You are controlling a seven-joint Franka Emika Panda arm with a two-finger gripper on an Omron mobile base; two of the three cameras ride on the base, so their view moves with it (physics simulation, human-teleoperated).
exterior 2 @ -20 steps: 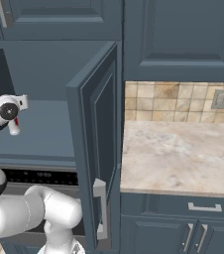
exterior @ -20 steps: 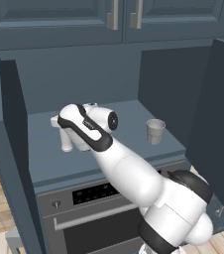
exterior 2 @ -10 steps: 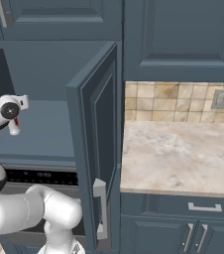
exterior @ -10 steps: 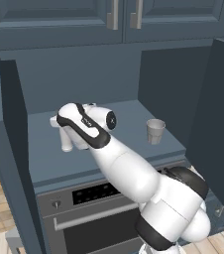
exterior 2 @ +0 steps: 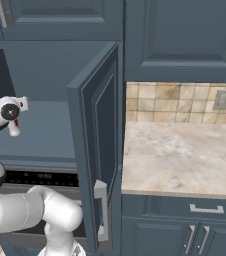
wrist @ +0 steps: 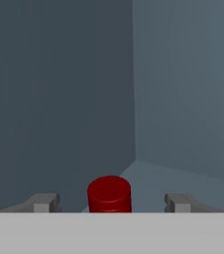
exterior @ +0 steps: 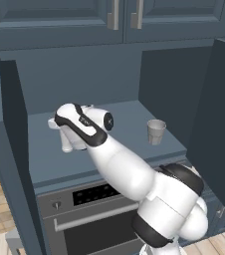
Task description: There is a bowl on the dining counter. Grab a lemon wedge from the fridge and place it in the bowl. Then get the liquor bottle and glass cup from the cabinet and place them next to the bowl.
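The liquor bottle (exterior: 68, 144) stands on the left of the open cabinet's shelf (exterior: 124, 117), pale with a red cap (wrist: 109, 194). My gripper (wrist: 109, 202) reaches level towards its top, open, and the cap sits between the two fingertips (wrist: 47, 202) with a gap on each side. From the right base view the hand (exterior 2: 7, 111) sits beside the top of the bottle (exterior 2: 14, 129). The glass cup (exterior: 156, 131) stands upright on the right of the same shelf, well apart from the hand. The bowl and the lemon wedge are out of view.
Both cabinet doors stand open: one (exterior: 15, 149) to the left, one (exterior 2: 97, 145) to the right, beside a marble counter (exterior 2: 185, 160). The cabinet's back corner (wrist: 134, 99) lies just behind the bottle. An oven (exterior: 84, 209) sits below the shelf.
The arm has hardly moved; the hand creeps level towards the bottle's top.
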